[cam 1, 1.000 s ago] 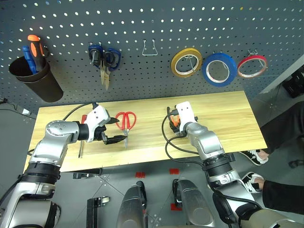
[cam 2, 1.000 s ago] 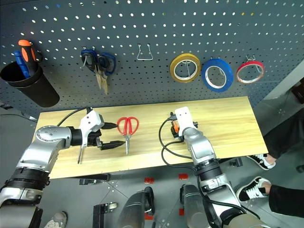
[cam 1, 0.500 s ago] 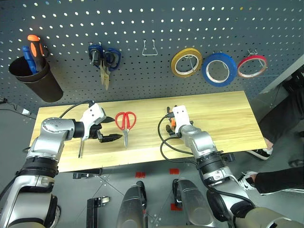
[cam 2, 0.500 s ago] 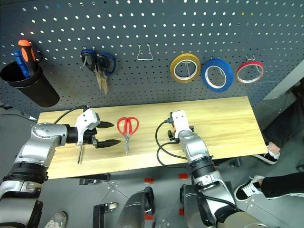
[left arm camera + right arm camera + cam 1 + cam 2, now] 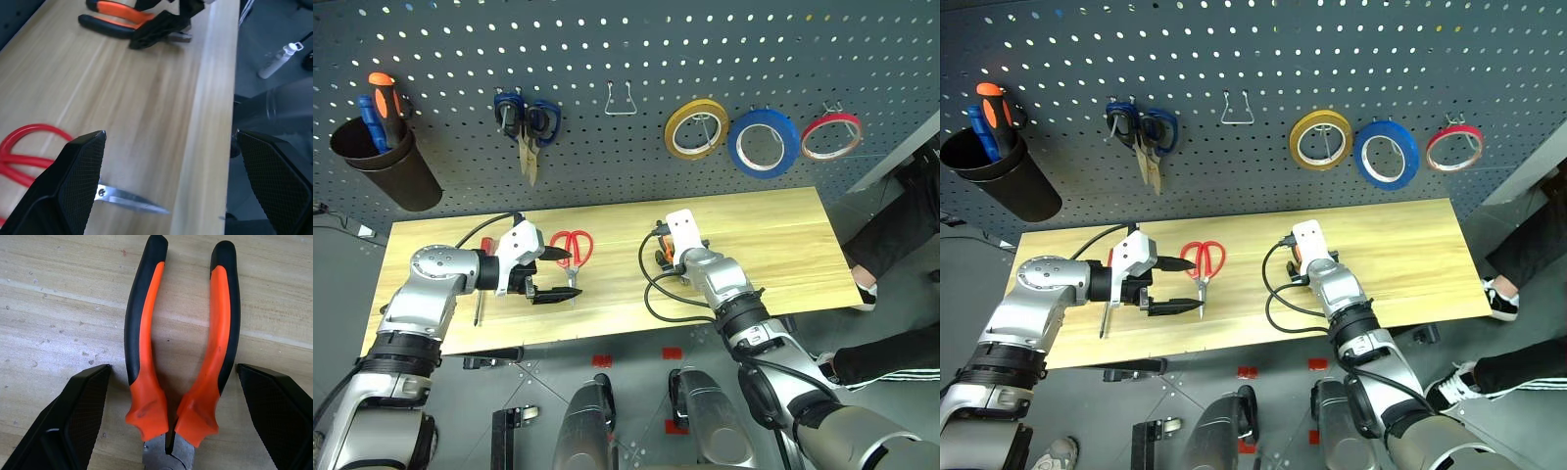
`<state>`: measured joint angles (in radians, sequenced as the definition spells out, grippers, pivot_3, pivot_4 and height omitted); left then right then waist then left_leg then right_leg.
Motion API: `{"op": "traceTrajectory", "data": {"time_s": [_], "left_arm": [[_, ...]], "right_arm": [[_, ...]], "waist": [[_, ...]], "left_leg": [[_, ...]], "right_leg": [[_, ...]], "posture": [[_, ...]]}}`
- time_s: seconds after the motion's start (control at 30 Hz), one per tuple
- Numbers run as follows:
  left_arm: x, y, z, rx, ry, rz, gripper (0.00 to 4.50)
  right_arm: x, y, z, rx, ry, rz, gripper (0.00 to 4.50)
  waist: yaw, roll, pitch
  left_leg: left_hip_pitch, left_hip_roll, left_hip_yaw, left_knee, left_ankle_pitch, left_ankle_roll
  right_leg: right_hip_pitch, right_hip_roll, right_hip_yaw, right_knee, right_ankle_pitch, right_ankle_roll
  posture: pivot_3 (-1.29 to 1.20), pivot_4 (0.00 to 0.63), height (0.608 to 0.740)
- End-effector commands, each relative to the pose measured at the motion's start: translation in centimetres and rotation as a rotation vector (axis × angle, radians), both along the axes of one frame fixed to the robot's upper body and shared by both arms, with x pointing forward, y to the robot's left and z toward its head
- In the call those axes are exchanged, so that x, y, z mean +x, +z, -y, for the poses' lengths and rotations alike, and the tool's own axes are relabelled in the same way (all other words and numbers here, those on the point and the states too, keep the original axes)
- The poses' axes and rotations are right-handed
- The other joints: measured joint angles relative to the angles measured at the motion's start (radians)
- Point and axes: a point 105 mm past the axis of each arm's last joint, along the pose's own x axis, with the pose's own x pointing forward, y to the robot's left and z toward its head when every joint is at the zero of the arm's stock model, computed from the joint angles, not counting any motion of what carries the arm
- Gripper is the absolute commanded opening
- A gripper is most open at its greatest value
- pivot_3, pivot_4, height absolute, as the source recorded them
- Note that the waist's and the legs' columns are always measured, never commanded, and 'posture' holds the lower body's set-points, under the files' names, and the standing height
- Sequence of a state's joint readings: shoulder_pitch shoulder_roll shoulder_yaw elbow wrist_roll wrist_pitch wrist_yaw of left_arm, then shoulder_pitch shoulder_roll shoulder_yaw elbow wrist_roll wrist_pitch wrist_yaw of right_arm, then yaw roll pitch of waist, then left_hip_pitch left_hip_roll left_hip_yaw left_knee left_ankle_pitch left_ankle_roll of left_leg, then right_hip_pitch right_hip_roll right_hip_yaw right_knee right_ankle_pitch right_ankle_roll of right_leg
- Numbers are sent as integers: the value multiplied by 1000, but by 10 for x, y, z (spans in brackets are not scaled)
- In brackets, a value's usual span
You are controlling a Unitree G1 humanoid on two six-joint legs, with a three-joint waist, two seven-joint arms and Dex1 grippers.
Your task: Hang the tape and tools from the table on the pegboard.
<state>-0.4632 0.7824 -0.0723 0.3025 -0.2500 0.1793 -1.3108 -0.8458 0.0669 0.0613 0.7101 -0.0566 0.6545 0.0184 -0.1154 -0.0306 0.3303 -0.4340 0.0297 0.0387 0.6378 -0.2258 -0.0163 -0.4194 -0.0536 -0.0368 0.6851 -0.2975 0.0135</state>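
The blue tape (image 5: 764,142) hangs on the pegboard (image 5: 607,176). Red-handled scissors (image 5: 572,251) lie on the table (image 5: 783,245), blades pointing to its front edge. My left gripper (image 5: 554,274) is open beside them, and the blade tip (image 5: 132,200) lies between its fingers. The orange-and-black pliers (image 5: 181,347) lie flat, and my open right gripper (image 5: 173,382) straddles them at the handles' base without touching. The red-handled screwdriver (image 5: 479,299) lies at the table's left, partly hidden under my left arm.
A black cup (image 5: 386,162) with orange and blue screwdrivers, blue scissors (image 5: 527,122), an empty metal hook (image 5: 622,100), a yellow ring (image 5: 697,127) and a thin red ring (image 5: 832,137) hang on the board. A person's leg (image 5: 901,230) is at the table's right end.
My left gripper has shifted right, closer to the scissors' blades. My right gripper has edged forward and down over the pliers. The person's legs at the right have moved.
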Motion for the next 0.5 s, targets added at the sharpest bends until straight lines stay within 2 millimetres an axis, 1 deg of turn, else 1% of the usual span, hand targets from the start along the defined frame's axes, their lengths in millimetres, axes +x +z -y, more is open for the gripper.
{"op": "traceTrajectory", "data": {"time_s": [0.03, 0.07, 0.1, 0.13, 0.17, 0.2, 0.23, 0.27, 0.33, 0.4, 0.43, 0.47, 0.5], "left_arm": [[-4, 10, 0, -29, -23, 38, 4500], [-6, 10, 0, -32, -32, 40, 4500], [-7, 10, 0, -33, -41, 42, 4500], [-9, 10, 0, -34, -53, 42, 4500], [-10, 10, 1, -45, -61, 43, 4500], [-10, 11, 1, -52, -64, 47, 4500], [-11, 12, 3, -72, -65, 48, 4500], [-11, 15, 4, -97, -59, 56, 4500], [-7, 24, 4, -161, -13, 85, 4500], [-6, 32, 3, -213, 31, 107, 4500], [-8, 34, 2, -233, 47, 120, 4500], [-10, 36, 2, -244, 58, 127, 4500], [-12, 40, 1, -276, 86, 142, 4500]], "right_arm": [[-5, -13, 0, -1, -6, -51, 3845], [-5, -13, 0, 1, -6, -54, 3572], [-5, -13, 0, 1, -6, -55, 3182], [-6, -12, -1, 6, -6, -53, 2918], [-5, -11, -1, 8, -7, -48, 2558], [-5, -9, -1, 9, -9, -39, 2525], [-3, -1, -2, 22, -6, -3, 2525], [-2, 10, -4, 40, -2, 41, 2525], [-5, 43, -9, 103, 14, 156, 2525], [-18, 71, -15, 179, 35, 243, 2525], [-27, 88, -18, 217, 53, 307, 2525], [-34, 100, -19, 242, 64, 349, 2525], [-45, 119, -22, 264, 85, 429, 2525]], "waist": [[0, 0, 0], [0, 0, 0], [1, 0, 0], [1, 0, 0], [1, 0, 0], [1, 0, 0], [1, 0, 0], [1, 0, 0], [3, 0, 0], [4, 0, 1], [3, 0, 1], [0, 0, 1], [-3, 0, 1]], "left_leg": [[0, 0, 0, 1, 0, 0], [0, 0, 0, 1, -1, 1], [0, 0, 0, 2, -1, 1], [0, 0, 0, 3, -1, 1], [0, 0, -1, 4, -1, 2], [0, 0, -1, 5, -1, 2], [0, 0, -1, 5, -1, 2], [0, 0, -1, 6, -1, 2], [0, 0, -1, 6, -1, 2], [-1, 0, -1, 6, -1, 2], [-3, 0, -2, 6, -1, 2], [-3, 0, -2, 6, -1, 2], [-3, 0, -1, 6, -1, 2]], "right_leg": [[0, 0, 0, 1, 0, 0], [0, 0, 0, 2, 0, 0], [0, 0, 0, 3, 0, 0], [0, 0, 0, 3, 0, 0], [0, 0, 0, 5, 0, 0], [0, 0, 0, 5, 0, 0], [0, 0, 0, 6, 0, 0], [0, 0, 0, 7, 0, 0], [0, 0, 0, 8, 0, 0], [-1, 0, 0, 8, 0, 0], [-2, 0, 0, 7, 0, 0], [-2, 0, 0, 7, 0, 0], [-2, 0, 1, 7, 0, 0]], "posture": [[-214, 371, 740], [-219, 370, 740], [-219, 370, 740], [-219, 370, 740], [-219, 370, 740], [-219, 370, 740], [-222, 365, 740], [-222, 365, 740], [-219, 364, 740], [-219, 364, 740], [-221, 368, 740], [-221, 368, 740], [-223, 371, 740]]}}
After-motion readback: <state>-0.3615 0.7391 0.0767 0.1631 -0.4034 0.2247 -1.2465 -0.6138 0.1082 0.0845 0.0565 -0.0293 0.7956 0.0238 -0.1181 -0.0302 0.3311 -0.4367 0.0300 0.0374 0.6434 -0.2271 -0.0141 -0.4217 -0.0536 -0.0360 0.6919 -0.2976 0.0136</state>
